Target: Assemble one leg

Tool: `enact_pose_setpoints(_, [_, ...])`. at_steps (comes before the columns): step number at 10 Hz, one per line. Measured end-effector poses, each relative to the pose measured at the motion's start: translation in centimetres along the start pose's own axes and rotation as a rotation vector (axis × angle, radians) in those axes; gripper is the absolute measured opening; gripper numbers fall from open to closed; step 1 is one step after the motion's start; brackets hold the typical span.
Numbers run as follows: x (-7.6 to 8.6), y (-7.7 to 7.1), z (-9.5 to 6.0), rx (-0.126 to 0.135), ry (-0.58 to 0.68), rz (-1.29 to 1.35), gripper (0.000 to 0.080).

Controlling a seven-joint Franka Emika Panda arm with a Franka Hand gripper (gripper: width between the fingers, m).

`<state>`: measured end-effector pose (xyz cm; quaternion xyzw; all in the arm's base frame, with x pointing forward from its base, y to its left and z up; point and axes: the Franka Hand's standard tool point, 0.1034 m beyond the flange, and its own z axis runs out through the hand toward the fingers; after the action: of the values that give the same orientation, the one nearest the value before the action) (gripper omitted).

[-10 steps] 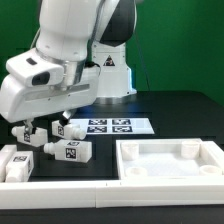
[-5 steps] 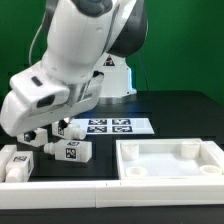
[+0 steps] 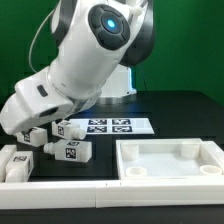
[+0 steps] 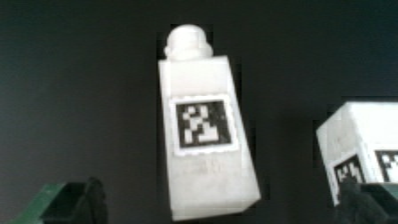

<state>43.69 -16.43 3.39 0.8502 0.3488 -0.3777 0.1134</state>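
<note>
Gripper fingers stand apart. Over the last second I watched the arm turn; the leg now lies straight beneath, between the fingers, ungrasped. I judge descent and closing come next.

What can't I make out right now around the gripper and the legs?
- Gripper: in the exterior view the arm hides its fingers; the wrist view's edge cuts them off, dark and blurred.
- Height above the leg: neither view shows it.
- Second tagged part: cut by the wrist view's edge.
- Border piece: cut by the exterior view's left edge.
</note>
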Motion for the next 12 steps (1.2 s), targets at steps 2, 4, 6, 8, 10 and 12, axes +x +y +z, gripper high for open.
enact_pose_setpoints(2, [0.0,0.0,0.1,0.001,-0.001,-0.001,0.0649])
enact_pose_setpoints(4, [-0.1,0.4,1.2,-0.013,-0.002,0.116,0.0649])
enact_pose_setpoints(6, [-0.2,0.4,2.1,-0.009,-0.012,0.132,0.0649])
enact_pose_setpoints(8, [-0.2,0.4,2.1,-0.009,-0.012,0.131,0.0649])
enact_pose_setpoints(10, [-0.2,0.5,2.2,-0.011,-0.021,0.136,0.0649])
enact_pose_setpoints(12, [0.2,1.2,2.2,-0.032,-0.058,0.153,0.0649])
